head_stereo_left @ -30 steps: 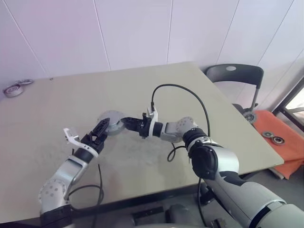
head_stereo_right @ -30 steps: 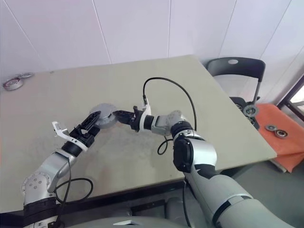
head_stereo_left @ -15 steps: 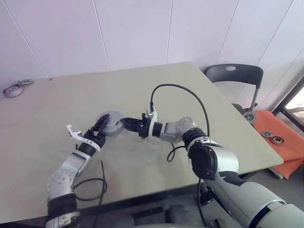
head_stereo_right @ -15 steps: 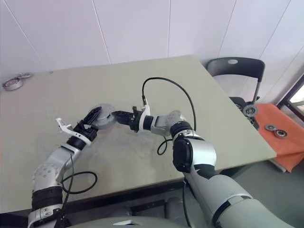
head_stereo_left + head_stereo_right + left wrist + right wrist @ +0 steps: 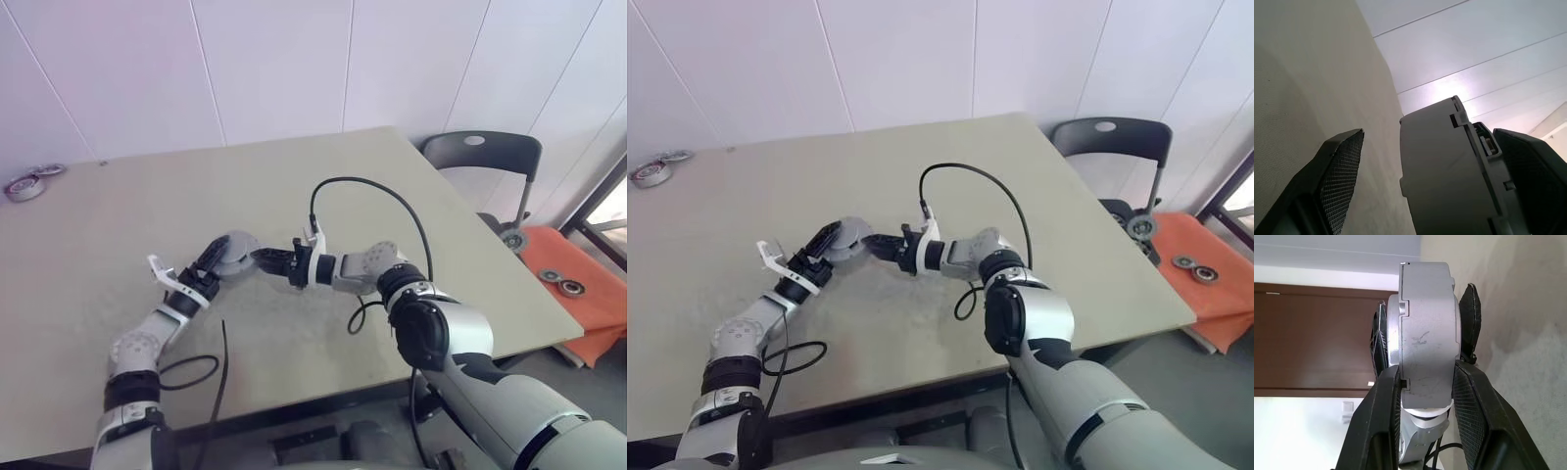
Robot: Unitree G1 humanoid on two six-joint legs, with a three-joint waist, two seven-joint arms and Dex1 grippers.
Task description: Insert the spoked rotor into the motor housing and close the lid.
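The motor housing [image 5: 235,253] is held edge-on just above the worktop [image 5: 411,206], clamped across its flat faces by the right gripper [image 5: 1422,377]; the fingers [image 5: 1476,421] are clenched on both sides of the puck. The left gripper [image 5: 1430,161] is spread wide, one finger on each side of the housing, not touching it as far as can be told. Risk: if the left fingers are closed off-centre while the right grip is released, the puck is likely tipped or dropped onto the worktop; a two-sided squeeze at crossed angles could also twist it out of the right hold. The cable [image 5: 367,191] looped over the right wrist could be snagged in a handover. The housing is seen as a thick grey-silver disc with a stepped rim, small notches and a scuffed edge; the windings are hidden at this angle. Whether the rotor is seated inside cannot be told.
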